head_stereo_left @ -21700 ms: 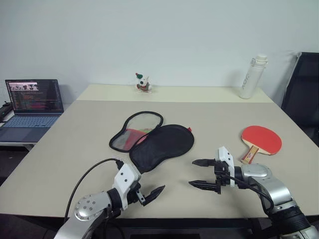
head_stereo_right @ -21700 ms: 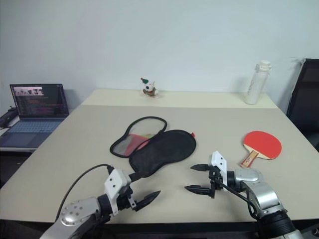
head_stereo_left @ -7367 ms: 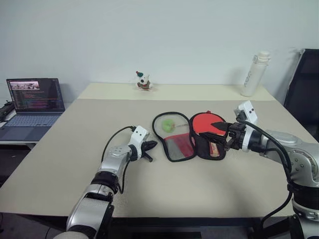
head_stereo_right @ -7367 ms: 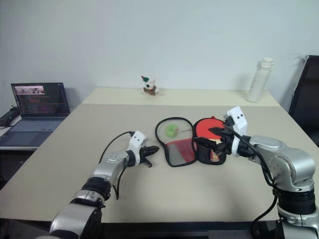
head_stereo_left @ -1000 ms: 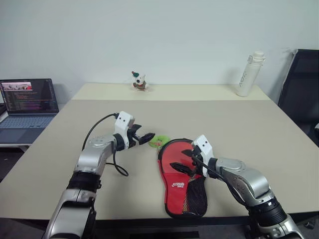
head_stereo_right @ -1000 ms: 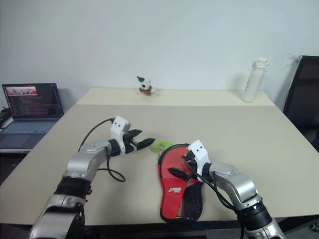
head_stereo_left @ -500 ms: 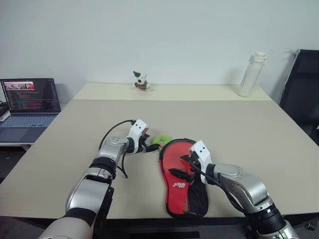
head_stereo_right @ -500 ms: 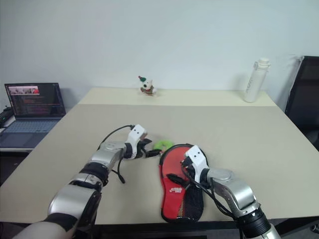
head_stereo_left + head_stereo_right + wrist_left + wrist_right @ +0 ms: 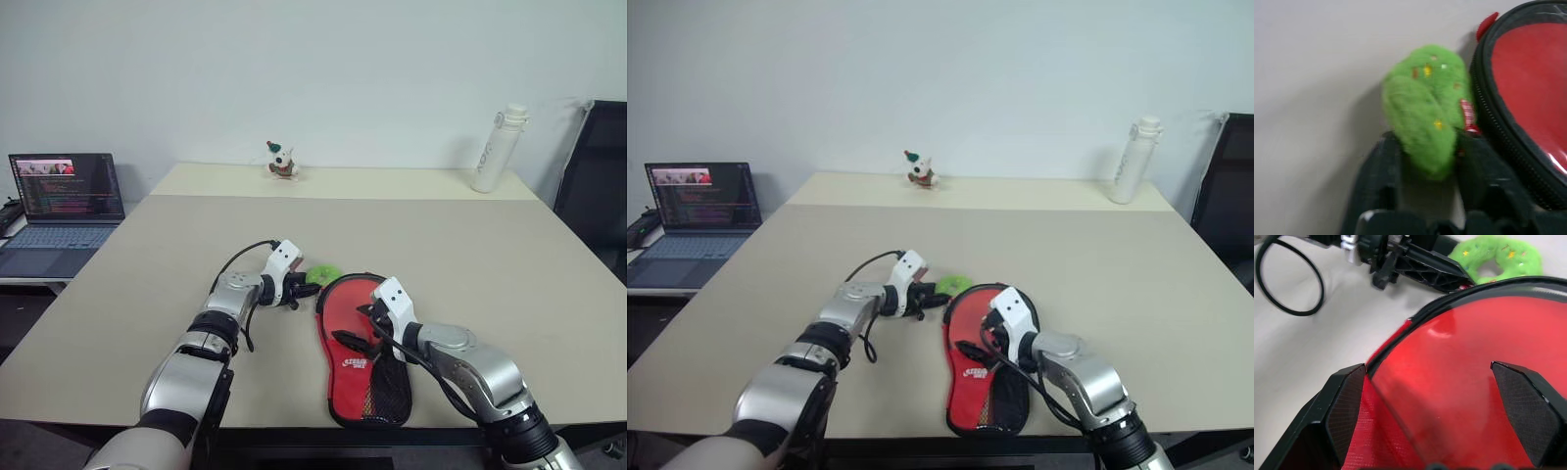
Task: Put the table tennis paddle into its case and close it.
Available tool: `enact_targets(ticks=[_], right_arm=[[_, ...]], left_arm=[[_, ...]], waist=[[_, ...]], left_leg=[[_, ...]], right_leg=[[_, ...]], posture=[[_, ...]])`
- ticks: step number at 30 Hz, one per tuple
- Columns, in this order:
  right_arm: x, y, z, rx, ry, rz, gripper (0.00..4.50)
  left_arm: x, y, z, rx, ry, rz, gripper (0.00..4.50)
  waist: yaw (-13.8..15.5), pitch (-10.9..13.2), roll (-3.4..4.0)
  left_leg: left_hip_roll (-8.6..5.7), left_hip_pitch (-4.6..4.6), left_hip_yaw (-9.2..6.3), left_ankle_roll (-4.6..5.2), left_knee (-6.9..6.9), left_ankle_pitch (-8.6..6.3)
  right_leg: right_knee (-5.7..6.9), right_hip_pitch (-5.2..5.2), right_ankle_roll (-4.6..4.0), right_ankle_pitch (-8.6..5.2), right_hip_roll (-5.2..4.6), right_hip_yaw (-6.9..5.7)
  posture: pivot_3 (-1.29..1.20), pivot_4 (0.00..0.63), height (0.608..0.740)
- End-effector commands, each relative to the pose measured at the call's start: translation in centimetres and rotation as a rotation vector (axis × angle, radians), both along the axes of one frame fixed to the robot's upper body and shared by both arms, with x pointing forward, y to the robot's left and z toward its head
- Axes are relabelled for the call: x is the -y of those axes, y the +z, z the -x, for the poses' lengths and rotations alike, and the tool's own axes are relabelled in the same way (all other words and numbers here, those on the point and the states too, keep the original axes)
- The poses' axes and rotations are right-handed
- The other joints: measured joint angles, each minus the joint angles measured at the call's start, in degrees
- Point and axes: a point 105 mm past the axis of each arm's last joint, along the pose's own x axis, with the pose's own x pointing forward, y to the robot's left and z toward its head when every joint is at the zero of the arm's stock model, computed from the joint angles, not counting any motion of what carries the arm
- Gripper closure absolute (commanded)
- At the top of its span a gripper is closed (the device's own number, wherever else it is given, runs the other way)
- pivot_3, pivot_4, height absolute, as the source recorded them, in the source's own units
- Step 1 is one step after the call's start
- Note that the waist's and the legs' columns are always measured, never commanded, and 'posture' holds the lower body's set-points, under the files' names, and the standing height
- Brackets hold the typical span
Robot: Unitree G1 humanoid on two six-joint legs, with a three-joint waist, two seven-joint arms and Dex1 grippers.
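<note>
The case [image 9: 360,352] lies on the table in front of me, folded over with its red outside and white logo up and a mesh strip [image 9: 389,390] along the near right side. The paddle is hidden. A green plush toy [image 9: 1425,103] sits against the case's far left rim [image 9: 1498,122]. My left gripper [image 9: 306,290] is shut on the plush's near end, one finger [image 9: 1383,166] on each side. My right gripper [image 9: 351,324] hovers open over the case, with its fingers [image 9: 1344,396] spread wide above the glossy red surface.
An open laptop [image 9: 67,191] stands on a side table at the left. A small figurine [image 9: 281,162] and a white bottle [image 9: 492,149] stand at the table's far edge. A black chair [image 9: 598,176] is at the right. My left arm's black cable [image 9: 1288,279] loops on the table.
My left gripper has come down and right to the green plush and closed on it. My right gripper stays open over the case.
</note>
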Motion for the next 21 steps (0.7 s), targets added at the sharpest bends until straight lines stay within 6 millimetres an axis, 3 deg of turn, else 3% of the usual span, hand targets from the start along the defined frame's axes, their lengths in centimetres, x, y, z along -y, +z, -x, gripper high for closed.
enact_targets(ticks=[1,3,11,15,21], right_arm=[[-0.3,1.6,-0.9,0.080,-0.020,-0.018,0.00],[-0.4,1.5,-1.2,0.079,-0.030,-0.010,0.00],[-0.6,-1.4,-0.4,-0.020,0.020,0.109,0.00],[-0.5,-2.5,0.4,-0.063,0.048,0.138,0.00],[-0.1,-3.1,0.6,-0.084,0.046,0.167,0.00]], left_arm=[[0.1,-0.6,0.2,-0.007,-0.002,-0.015,4.14],[0.1,-0.6,0.3,-0.009,-0.005,-0.014,4.46],[-0.3,-0.7,0.2,-0.015,0.008,-0.045,4.46],[-0.8,0.0,-1.2,0.047,0.095,-0.128,4.46],[1.0,1.8,-2.6,0.164,0.125,-0.189,4.46]], waist=[[-0.04,0.00,0.00],[-0.08,0.00,0.00],[-0.15,-0.06,-0.01],[-0.15,-0.17,-0.13],[-0.15,-0.20,-0.16]], left_leg=[[0.00,0.01,-0.01,0.00,0.00,0.00],[0.01,0.01,-0.01,0.00,0.00,0.00],[0.02,0.03,0.00,0.00,0.00,0.00],[0.01,0.11,-0.03,0.01,0.03,-0.01],[0.00,0.17,-0.12,0.17,0.04,-0.06]], right_leg=[[0.01,0.01,0.00,0.00,0.00,0.00],[0.03,0.01,0.00,0.00,0.01,0.00],[0.04,0.02,0.00,0.00,0.01,0.01],[0.04,0.14,0.00,0.00,0.01,-0.02],[0.12,0.20,0.03,0.04,0.01,-0.09]], posture=[[0.00,0.150,0.740],[0.00,0.150,0.740],[0.00,0.150,0.740],[0.00,0.150,0.740],[0.00,0.150,0.740]])
